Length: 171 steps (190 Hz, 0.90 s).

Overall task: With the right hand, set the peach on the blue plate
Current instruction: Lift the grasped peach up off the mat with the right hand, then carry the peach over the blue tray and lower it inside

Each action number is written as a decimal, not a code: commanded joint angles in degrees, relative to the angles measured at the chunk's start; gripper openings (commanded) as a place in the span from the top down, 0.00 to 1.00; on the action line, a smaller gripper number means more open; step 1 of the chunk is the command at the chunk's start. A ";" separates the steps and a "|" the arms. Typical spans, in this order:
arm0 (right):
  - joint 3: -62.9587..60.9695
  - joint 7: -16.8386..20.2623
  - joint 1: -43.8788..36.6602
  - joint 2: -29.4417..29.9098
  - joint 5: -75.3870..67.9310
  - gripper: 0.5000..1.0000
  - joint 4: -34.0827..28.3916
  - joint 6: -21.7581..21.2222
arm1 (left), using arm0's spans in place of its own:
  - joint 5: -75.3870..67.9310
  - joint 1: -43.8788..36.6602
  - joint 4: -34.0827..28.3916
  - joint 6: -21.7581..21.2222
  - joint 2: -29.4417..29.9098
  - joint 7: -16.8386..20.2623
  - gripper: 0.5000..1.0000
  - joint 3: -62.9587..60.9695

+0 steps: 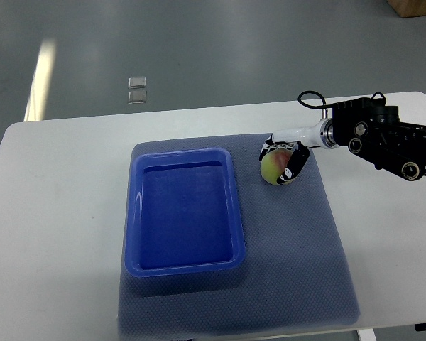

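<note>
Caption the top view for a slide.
Right hand grasps a yellow-pink peach on grey mat, beside empty blue rectangular plate.

So there's a white table with a blue-grey textured mat spread over its middle, reaching the near edge. Past the table's far side it's just grey floor — two small clear square bits lie there, touching, and a brown box corner shows at top right.

Right arm's coming in from the right edge, wrist reaching leftward, and the right hand is curling its fingers tight around something.
</note>
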<state>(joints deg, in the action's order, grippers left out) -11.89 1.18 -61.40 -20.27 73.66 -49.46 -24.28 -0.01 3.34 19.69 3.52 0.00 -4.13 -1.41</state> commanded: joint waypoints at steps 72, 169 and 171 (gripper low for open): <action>-1.21 -0.65 -16.03 -13.74 -12.75 0.95 -15.41 -10.72 | 0.01 0.00 -0.18 0.00 0.00 0.00 0.00 0.00; 0.81 -0.65 -17.26 -0.92 -17.76 0.94 -16.55 -4.46 | 0.10 0.00 -0.09 0.00 0.00 0.00 0.00 0.00; 0.99 -0.65 -17.18 -0.22 -17.67 0.94 -16.03 -4.29 | 0.10 0.00 -0.09 0.00 0.00 0.00 0.00 0.00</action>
<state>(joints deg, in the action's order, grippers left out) -11.99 0.64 -79.41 -26.49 55.79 -68.88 -29.95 0.02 3.34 19.62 3.52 0.00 -4.13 -1.48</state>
